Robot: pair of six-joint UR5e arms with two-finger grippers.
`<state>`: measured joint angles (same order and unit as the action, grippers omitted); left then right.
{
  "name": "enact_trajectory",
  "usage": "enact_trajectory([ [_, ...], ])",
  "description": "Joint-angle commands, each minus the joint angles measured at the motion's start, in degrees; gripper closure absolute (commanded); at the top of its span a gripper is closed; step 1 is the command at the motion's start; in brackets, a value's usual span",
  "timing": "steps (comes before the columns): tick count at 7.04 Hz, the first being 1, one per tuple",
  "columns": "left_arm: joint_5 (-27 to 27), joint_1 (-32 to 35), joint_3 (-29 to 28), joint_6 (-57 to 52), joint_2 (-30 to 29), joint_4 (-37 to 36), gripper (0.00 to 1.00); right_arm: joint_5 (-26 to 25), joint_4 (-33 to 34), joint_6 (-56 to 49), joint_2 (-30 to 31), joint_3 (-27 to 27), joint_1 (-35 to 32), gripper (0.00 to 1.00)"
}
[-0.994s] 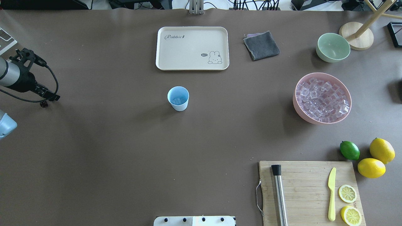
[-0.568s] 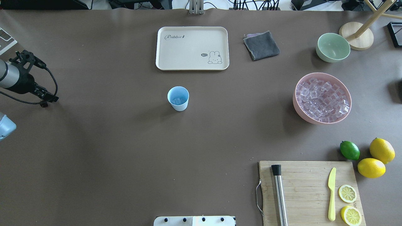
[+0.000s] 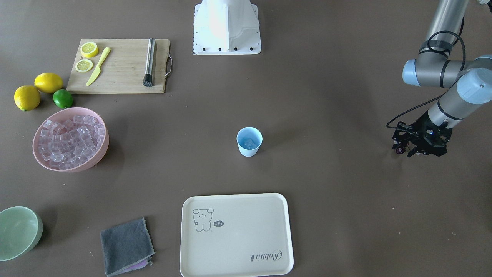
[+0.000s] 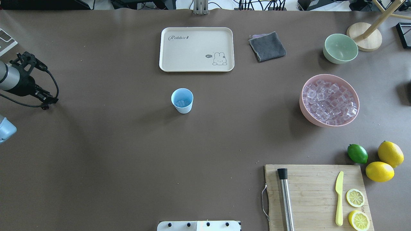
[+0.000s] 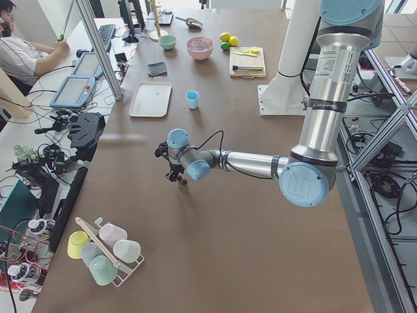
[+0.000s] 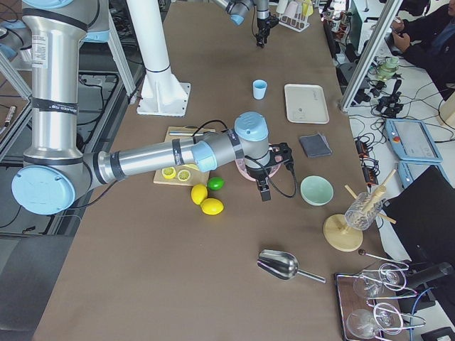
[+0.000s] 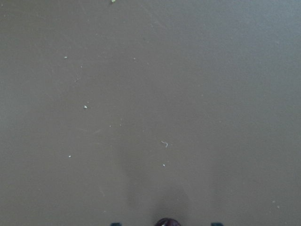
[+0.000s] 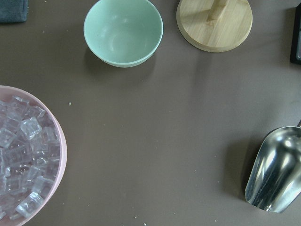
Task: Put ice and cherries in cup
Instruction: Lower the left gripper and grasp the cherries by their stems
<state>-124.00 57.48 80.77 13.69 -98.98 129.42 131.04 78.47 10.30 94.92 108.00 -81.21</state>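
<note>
Your light is soft and even, falling from above. The brown matte table cover (image 4: pixel 128 154) reads mid-toned, with no hot spots. Shadows are faint and broad. In the overhead view the large pink plastic bowl (image 4: pixel 309 118) and the small light-blue plastic cup (image 4: pixel 183 109) throw theirs leftward. The white robot pedestal (image 3: pixel 226 23) is blown out in the front-facing view. The shiny metal scoop (image 8: pixel 275 174) carries bright glare. Your left wrist view is dim and flat, and at its bottom edge a dark purple round blob (image 7: pixel 164 222), possibly a cherry, is cropped and unfocused. Both side views stretch toward their edges.
</note>
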Motion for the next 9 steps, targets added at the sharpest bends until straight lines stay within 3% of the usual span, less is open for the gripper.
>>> enact_trajectory([
  [1, 0.07, 0.0, 0.0, -0.5, 0.11, -0.14, 1.0, 0.0, -0.07, 0.25, 0.0, 0.1, 0.0, 0.0],
  [5, -1.16, 1.75, 4.9, -0.42, -0.07, -1.01, 1.0, 0.0, -0.07, 0.34, 0.35, 0.19, -0.35, 0.0],
  [7, -5.7, 3.24, 9.72, 0.8, -1.81, -2.76, 1.0, 0.09, 0.02, 0.16, 0.09, 0.19, -0.35, 0.0],
  [9, -8.18, 3.43, 14.22, 9.46, -5.06, -4.53, 1.0, 0.09, -0.07, -0.01, -0.35, 0.1, -0.26, 0.0],
])
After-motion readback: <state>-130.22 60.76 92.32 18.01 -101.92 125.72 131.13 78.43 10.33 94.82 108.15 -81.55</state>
